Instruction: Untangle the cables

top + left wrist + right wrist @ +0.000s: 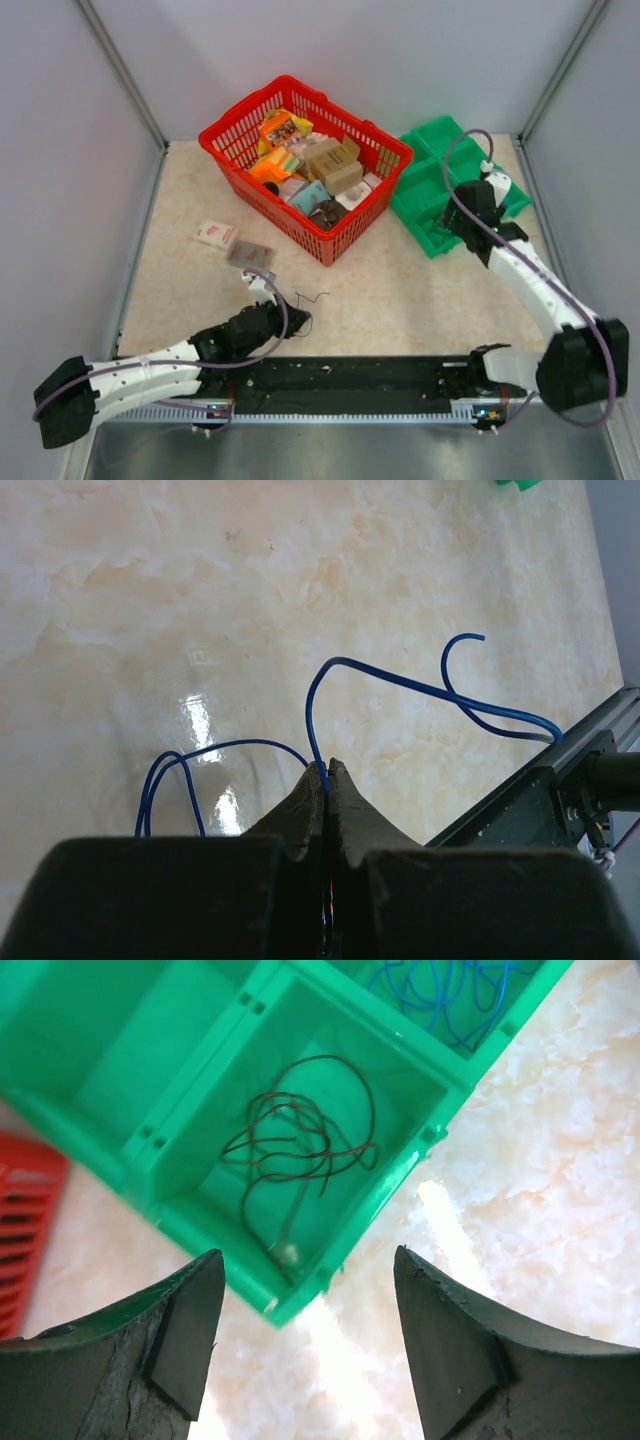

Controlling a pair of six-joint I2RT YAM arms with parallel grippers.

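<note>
Left jaws clamp a thin blue wire (390, 676) at their tips. Right jaws gape above a dark coiled wire (290, 1145) inside a green plastic tray (120, 1050).

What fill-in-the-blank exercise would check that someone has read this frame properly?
1. The left hand pinches a thin cable whose colour is ___.
2. The right hand, holding nothing, has its jaws ___.
3. Below it, a dark cable lies coiled inside a tray coloured ___.
4. The basket filled with packets is ___.

Missing words: blue; open; green; red.
</note>
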